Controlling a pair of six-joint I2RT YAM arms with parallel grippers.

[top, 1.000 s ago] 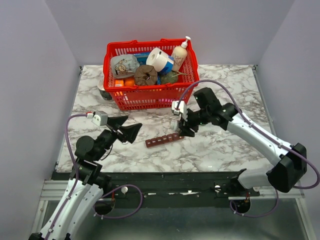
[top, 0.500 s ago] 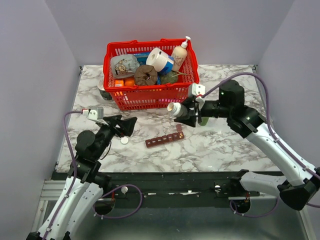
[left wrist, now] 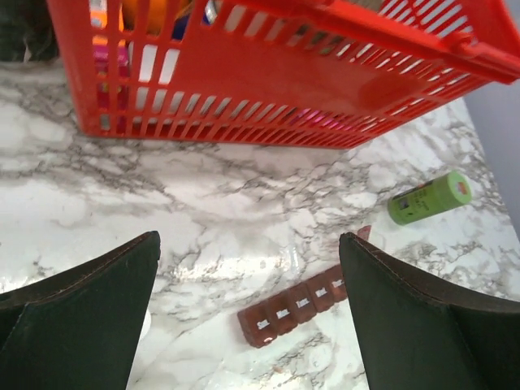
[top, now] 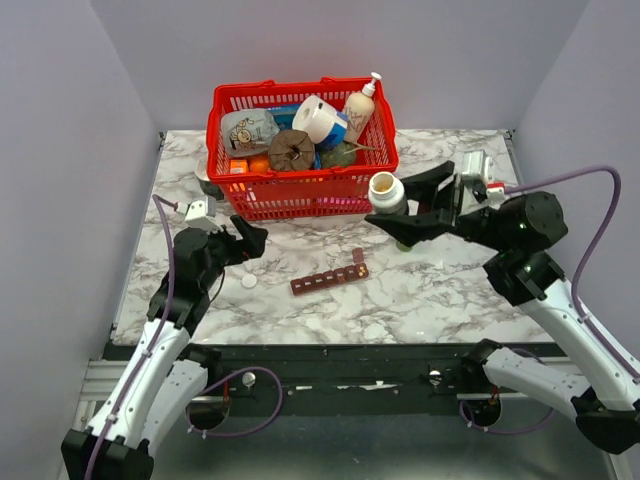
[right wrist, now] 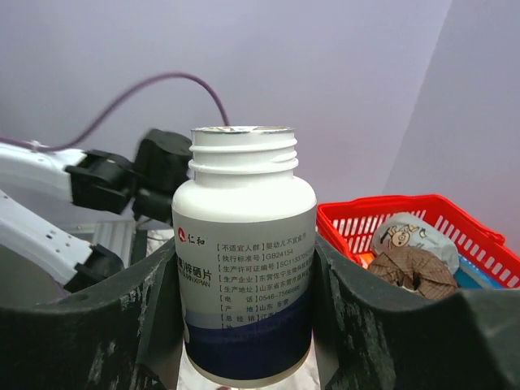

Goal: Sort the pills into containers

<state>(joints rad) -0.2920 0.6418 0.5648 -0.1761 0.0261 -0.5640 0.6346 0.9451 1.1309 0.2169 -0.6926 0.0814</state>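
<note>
right hand (top: 398, 208) half closed around upright uncapped white pill bottle (top: 386, 189), held high and right of containers (top: 330, 278) lying on marble surface (top: 440, 290), left hand (top: 243, 240) wide open, empty, near containers' left end

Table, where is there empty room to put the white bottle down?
The table has most bare marble right of the pill strip, out to its right edge, and along the near edge in front of the strip. It is crowded by the red basket, and around the green tube, the strip and the small white cap.
</note>
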